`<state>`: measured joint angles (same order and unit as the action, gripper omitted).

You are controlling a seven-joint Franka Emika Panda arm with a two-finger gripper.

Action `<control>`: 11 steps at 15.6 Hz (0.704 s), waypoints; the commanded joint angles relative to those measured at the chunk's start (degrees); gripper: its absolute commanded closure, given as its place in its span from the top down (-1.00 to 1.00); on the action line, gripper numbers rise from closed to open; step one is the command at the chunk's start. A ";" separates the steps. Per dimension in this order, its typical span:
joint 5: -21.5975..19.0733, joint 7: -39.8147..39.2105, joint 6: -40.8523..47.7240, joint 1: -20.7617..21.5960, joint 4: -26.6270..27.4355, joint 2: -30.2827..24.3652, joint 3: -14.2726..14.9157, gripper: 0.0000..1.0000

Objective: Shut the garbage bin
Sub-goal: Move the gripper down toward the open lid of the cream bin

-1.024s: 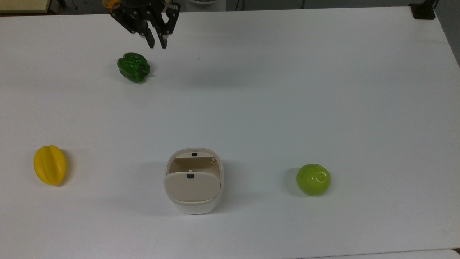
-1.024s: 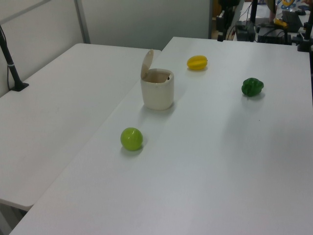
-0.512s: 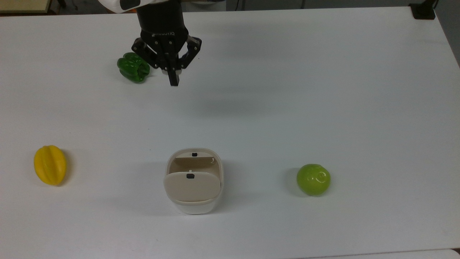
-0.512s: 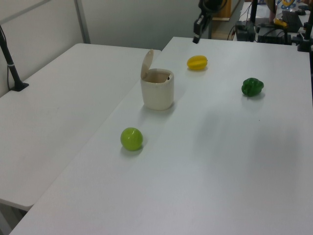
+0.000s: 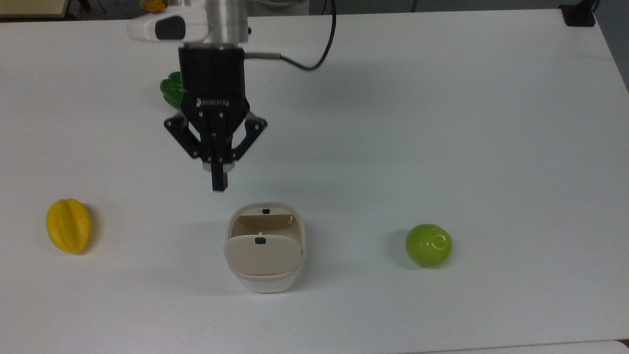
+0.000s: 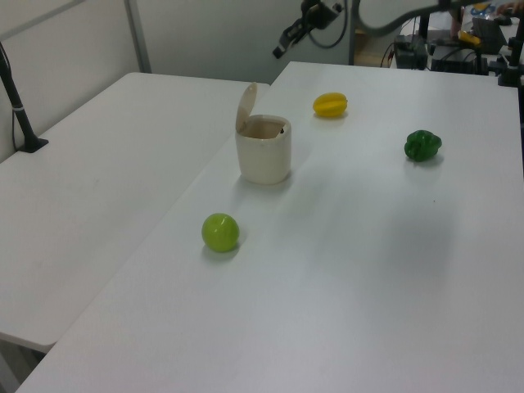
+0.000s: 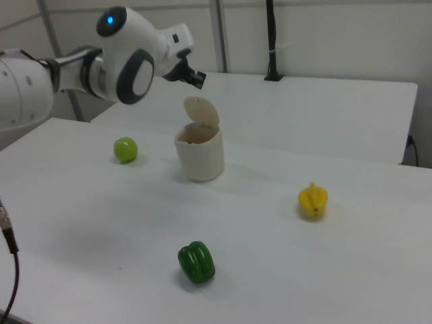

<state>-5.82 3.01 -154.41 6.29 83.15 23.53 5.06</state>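
1. Three fruits and one bin share the white table (image 5: 442, 123) that we see in the top view.
2. We find the garbage bin (image 5: 265, 265) in the lower centre of the top view, standing upright, with its beige lid (image 5: 262, 253) raised and its inside showing above the lid in the frame.
3. We see the same lid standing up from the bin's rim in the left view (image 6: 246, 106), on the bin's left side, and in the right view (image 7: 201, 111), at the bin's top.
4. We see the gripper (image 5: 219, 186) in the upper left of the centre of the top view, pointing down the frame, its tip just above the bin's upper edge and apart from it.
5. We read its fingers as pressed together into one dark tip, with nothing held between them.
6. We place the green pepper (image 5: 170, 88) in the upper left of the top view, partly covered by the gripper's black body.
7. We see the yellow starfruit (image 5: 68, 225) at the left edge of the top view, level with the bin and well apart from it.
8. We see the green apple (image 5: 428, 245) to the right of the bin in the top view, also well apart from it.
9. We notice a black cable (image 5: 314, 54) curving from the gripper's body toward the top of the top view.
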 commanded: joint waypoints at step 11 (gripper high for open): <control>0.99 2.53 -12.23 2.41 -8.70 9.77 0.30 -1.00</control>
<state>-5.78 4.98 -165.31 8.08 76.42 30.99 4.92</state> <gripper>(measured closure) 0.991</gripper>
